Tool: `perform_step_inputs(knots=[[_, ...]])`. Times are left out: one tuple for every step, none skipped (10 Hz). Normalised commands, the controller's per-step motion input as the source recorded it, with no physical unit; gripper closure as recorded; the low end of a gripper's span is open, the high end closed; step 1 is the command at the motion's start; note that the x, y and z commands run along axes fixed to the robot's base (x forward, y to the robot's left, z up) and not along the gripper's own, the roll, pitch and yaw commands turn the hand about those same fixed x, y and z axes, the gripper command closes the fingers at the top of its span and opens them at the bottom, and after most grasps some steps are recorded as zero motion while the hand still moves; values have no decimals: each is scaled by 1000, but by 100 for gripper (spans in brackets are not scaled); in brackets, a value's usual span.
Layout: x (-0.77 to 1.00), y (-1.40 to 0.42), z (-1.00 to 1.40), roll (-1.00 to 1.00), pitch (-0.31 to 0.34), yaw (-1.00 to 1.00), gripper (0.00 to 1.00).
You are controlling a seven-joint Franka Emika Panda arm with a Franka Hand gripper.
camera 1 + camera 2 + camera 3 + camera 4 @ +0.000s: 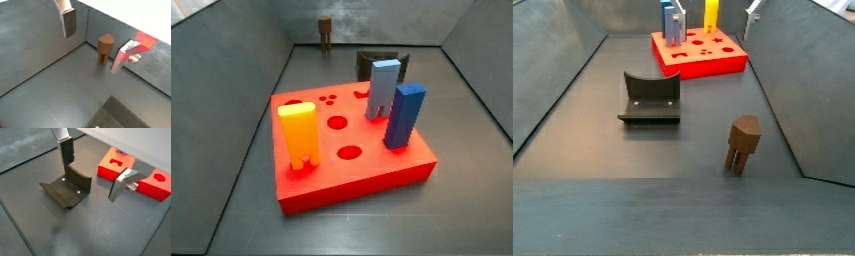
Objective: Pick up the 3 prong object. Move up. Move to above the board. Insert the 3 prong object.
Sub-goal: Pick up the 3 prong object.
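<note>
I see the 3 prong object (744, 141) as a warm dark brown, a lighter tan on its sloped top, and the same brown shows in a wrist view (105, 48). The board (372, 170) reads bright red with darker red holes, glowing orange-red near its lit edge. On it, the yellow block (298, 135) shades to orange, the blue block (405, 115) is a saturated blue, and the grey block (382, 88) looks bluish grey. The fixture (649, 98) is near black with small pale screw dots. The gripper (93, 173) has silver fingers (122, 184) with dark pads. The floor (633, 160) and walls are matt dark grey.
</note>
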Motion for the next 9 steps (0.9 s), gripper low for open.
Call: perform_step_inputs(knots=[[-177, 589, -60, -214, -109, 194, 0], [-223, 709, -51, -250, -126, 303, 0], [-429, 729, -103, -231, -149, 300, 0], [-394, 754, -91, -244, -131, 229, 0], [-240, 740, -60, -260, -130, 180, 0], [-51, 591, -343, -249, -183, 80, 0], [0, 463, -534, -216, -224, 0, 0], [177, 486, -451, -260, -203, 0, 0], [257, 437, -509, -224, -159, -69, 0]])
